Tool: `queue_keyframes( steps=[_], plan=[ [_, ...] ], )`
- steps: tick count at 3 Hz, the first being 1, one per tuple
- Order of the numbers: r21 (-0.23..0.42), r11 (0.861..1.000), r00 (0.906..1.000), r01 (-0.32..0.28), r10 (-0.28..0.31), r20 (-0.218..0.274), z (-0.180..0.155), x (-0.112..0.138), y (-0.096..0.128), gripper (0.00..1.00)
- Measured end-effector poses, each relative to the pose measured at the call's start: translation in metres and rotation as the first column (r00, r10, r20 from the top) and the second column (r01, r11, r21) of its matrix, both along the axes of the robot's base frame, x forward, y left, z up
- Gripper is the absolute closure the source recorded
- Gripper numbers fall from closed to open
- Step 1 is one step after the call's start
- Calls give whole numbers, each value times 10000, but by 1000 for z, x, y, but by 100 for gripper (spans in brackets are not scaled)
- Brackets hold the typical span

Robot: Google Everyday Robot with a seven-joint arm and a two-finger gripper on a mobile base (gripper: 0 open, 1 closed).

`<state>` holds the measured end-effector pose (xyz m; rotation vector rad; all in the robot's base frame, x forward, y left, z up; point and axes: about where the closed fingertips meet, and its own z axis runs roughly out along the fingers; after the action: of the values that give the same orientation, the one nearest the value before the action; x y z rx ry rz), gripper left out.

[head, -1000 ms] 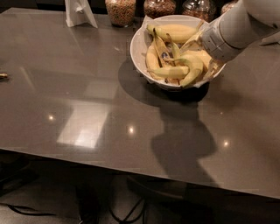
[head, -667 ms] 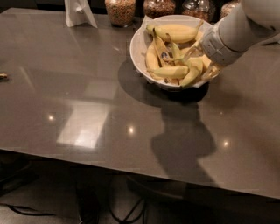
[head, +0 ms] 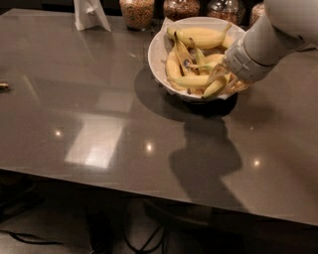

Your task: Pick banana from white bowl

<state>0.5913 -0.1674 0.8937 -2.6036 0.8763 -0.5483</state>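
The white bowl (head: 155, 54) stands at the back right of the dark table and holds several yellow bananas (head: 198, 35). My gripper (head: 222, 75) reaches in from the right on a white arm and is down among the bananas on the bowl's right side. One banana (head: 191, 81) lies across the front of the bowl with its end right at the gripper. The arm hides the bowl's right rim.
Glass jars of grain (head: 136, 12) stand in a row behind the bowl at the table's back edge. A white folded stand (head: 91, 14) is at the back left. A small object (head: 4, 86) lies at the far left edge. The grey tabletop (head: 99, 124) reflects ceiling lights.
The arm has come a little lower and nearer the front of the bowl, pushing deeper among the bananas. The bananas by the gripper have shifted slightly.
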Motion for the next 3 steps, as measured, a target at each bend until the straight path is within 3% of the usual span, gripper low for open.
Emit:
queue_keyframes(
  steps=[1,2,3],
  plan=[
    [-91,9999,9999,-94,93,-111,-1,-3,3,79],
    [283,9996,9998,-86,80,186,22,-5,6,99],
    [726,9973,9974,-146,94,708,57,-9,6,100]
  ],
)
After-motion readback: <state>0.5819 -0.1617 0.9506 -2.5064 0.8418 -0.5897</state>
